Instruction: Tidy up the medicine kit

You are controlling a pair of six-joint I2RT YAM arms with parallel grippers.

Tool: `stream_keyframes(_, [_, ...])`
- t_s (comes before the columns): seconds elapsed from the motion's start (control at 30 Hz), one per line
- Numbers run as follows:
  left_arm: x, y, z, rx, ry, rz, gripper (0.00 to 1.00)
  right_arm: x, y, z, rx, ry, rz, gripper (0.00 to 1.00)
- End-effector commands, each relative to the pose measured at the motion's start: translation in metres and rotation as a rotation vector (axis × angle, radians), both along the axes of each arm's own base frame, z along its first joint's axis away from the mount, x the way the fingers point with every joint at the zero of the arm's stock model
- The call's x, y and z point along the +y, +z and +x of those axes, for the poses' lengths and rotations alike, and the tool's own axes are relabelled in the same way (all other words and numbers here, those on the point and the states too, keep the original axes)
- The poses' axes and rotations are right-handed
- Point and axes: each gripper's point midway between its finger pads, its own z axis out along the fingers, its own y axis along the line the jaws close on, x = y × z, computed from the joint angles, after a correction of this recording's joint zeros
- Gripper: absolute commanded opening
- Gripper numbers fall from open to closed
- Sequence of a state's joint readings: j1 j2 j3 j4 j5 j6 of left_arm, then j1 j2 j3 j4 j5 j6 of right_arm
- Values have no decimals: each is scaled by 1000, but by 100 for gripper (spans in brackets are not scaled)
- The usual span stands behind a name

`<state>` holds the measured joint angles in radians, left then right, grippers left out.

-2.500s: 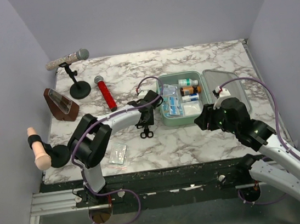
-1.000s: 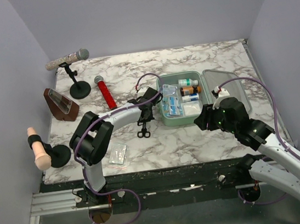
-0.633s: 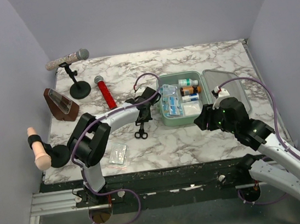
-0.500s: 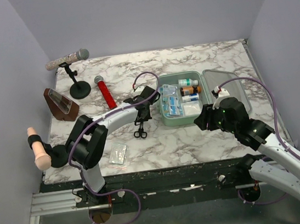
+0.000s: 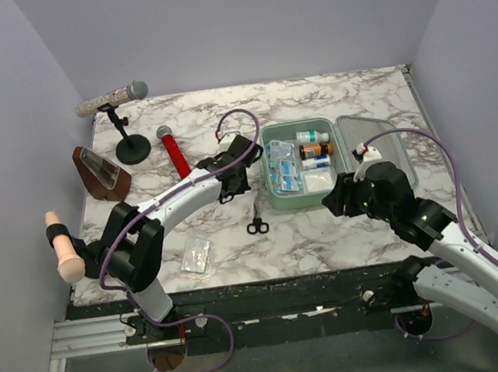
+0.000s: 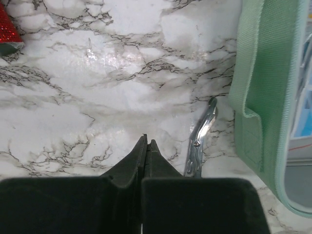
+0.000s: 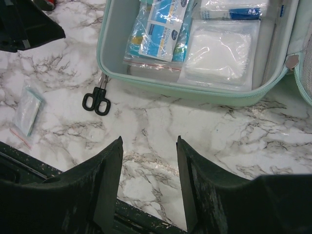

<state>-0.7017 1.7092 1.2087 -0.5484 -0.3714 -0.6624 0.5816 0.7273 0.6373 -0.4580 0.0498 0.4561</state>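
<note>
Tabletop (image 5: 329, 93): white grey-veined marble | walls (image 5: 255, 20): plain lilac | medicine kit (image 5: 311, 202): open

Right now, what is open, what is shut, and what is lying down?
medicine kit: wide open
scissors: shut, lying loose beside the kit
left gripper: shut, empty
right gripper: open, empty
small packet: lying flat
red microphone: lying down
silver microphone: propped on its stand

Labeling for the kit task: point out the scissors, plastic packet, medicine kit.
scissors (image 7: 99, 93), right wrist view, just above the black handles
plastic packet (image 7: 27, 112), right wrist view, its middle
medicine kit (image 7: 209, 94), right wrist view, near outer wall
</note>
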Motion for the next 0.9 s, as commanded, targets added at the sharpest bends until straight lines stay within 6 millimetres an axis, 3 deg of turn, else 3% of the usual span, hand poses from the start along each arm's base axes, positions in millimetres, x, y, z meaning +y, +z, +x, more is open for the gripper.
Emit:
stream_keyframes(0.0, [-5, 36, 8, -65, 2, -29, 0, 2, 0, -1, -3, -1, 17, 57])
stream_keyframes(0.07, [-7, 28, 4, -47, -10, -29, 7, 2, 1, -2, -5, 2, 20, 57])
stream_keyframes(0.23, [-22, 7, -14, -7, -54, -63, 51, -1, -1, -3, -7, -6, 13, 57])
stream_keyframes(0.33, [-36, 0, -22, -2, -84, -72, 64, -1, -2, -3, -4, -4, 13, 57])
stream_keyframes(0.57, [-53, -17, -19, 18, -104, -59, 59, -1, -2, -4, -3, -2, 14, 57])
stream_keyframes(0.87, [-51, -47, -17, 62, -105, -3, 56, -4, -3, -4, -3, -13, -1, 57])
